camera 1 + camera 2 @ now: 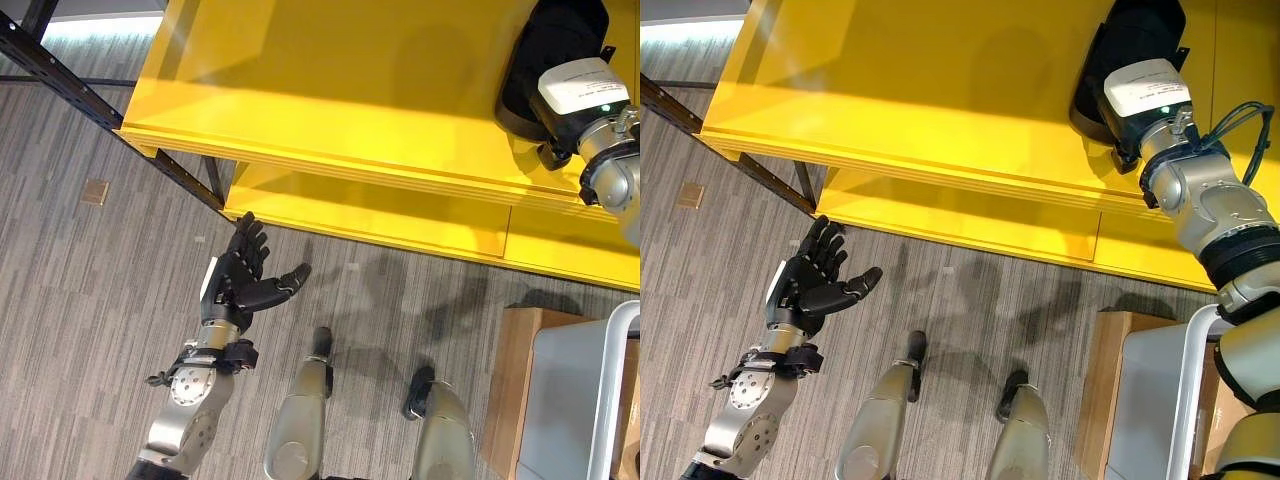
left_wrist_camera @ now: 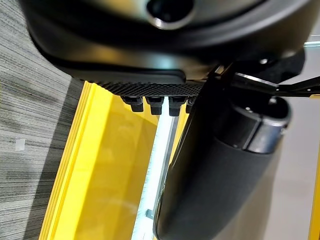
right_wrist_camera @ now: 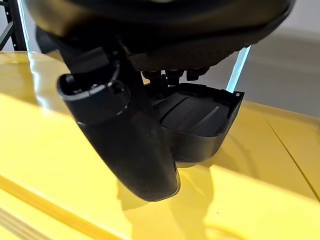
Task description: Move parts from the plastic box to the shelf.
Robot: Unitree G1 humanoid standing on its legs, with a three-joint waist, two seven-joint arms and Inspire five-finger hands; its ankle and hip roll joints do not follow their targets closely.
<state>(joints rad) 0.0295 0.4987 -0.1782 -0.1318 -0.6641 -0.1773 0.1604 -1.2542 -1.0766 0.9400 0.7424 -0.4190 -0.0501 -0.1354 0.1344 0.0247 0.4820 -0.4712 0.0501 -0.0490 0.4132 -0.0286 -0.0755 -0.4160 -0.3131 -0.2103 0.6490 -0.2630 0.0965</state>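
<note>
Writing: a white label sits on the back of the right wrist, its print too small to make out.
Shelf [image 1: 330, 90]: yellow, with an upper board and a lower board beneath it, standing on grey striped carpet [image 1: 80, 300]; a dark metal frame [image 1: 70, 85] runs along its left end.
Part [image 3: 200, 117]: a black, shallow tray-like plastic piece resting on the upper yellow board near the right end — in the right wrist view it lies just past the fingertips.
Right hand [image 1: 1118, 60]: reached over the upper board, on the black part; its fingers are spread open and do not grip it.
Left hand [image 1: 243, 275]: held low over the carpet in front of the shelf, fingers straight and spread, thumb out to the side — grasping nothing.
Plastic box [image 1: 570, 400]: grey, at the lower right, beside a light wooden panel [image 1: 512, 380]; the white bar [image 1: 610, 390] is its rim.
</note>
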